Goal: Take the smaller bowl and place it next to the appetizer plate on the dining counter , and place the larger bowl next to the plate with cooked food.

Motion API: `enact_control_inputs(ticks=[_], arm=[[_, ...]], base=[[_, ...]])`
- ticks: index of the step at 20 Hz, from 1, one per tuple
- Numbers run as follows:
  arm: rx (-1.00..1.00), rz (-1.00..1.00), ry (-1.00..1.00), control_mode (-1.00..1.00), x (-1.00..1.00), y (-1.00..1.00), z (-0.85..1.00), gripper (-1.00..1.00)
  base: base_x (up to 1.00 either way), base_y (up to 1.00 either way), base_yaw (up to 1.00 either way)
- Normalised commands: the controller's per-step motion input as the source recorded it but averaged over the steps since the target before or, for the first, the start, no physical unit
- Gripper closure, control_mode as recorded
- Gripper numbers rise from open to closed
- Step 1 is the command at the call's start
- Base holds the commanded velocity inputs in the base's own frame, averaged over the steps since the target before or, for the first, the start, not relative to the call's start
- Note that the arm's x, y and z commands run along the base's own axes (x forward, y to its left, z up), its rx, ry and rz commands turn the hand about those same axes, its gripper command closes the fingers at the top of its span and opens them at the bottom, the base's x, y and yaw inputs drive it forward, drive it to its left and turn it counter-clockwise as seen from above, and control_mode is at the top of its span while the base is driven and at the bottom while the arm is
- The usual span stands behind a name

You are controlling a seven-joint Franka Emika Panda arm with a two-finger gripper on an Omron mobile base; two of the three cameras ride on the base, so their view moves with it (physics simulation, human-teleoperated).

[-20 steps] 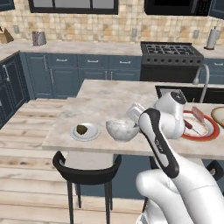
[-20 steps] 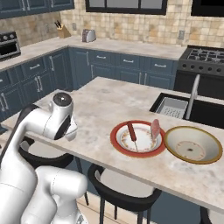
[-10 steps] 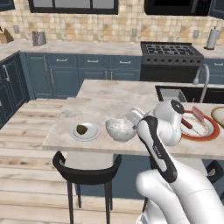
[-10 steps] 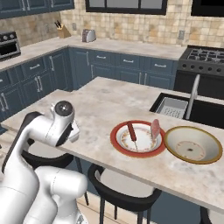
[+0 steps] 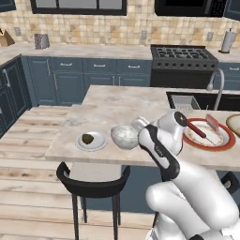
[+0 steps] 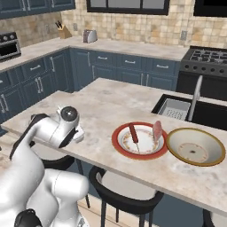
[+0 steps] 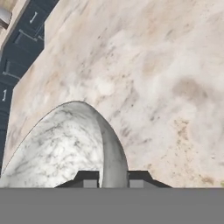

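**Gripper clamped on the marbled bowl's rim beside the appetizer plate**

In the hand view the gripper [image 7: 111,180] has its two dark fingertips [image 7: 89,179] drawn close on either side of the rim wall of the smaller bowl [image 7: 61,144], one tip inside the bowl and one outside, so the rim sits pinched between them. The bowl's grey-white marbled inside spreads to the left of the fingers, with beige worktop beyond it.

From the left base view the smaller bowl [image 5: 124,136] rests on the dining counter [image 5: 108,110], directly in front of the hand, and just beside the appetizer plate [image 5: 92,141], which lies to its left with a dark morsel on it.

Further along the same worktop, on the other side of the arm, lies the plate with cooked food [image 6: 139,140], red-rimmed and bearing a sausage and a pinkish piece of meat. The larger bowl [image 6: 195,146] sits just beside that plate, near the sink [image 6: 177,107].
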Motion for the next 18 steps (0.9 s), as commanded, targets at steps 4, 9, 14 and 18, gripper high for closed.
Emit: enact_control_inputs(ticks=[4, 9, 14, 18], arm=[[-0.01, 0.00, 0.00, -1.00, 0.23, 0.06, -0.28, 1.00], [-0.01, 0.00, -0.03, -1.00, 0.20, 0.14, -0.27, 1.00], [0.00, 0.00, -0.08, -1.00, 0.35, 0.17, -0.21, 1.00], [0.00, 0.00, -0.09, -1.00, 0.15, 0.06, -0.26, -1.00]], base=[[0.00, 0.00, 0.00], [0.00, 0.00, 0.00], [0.00, 0.00, 0.00], [0.00, 0.00, 0.00]])
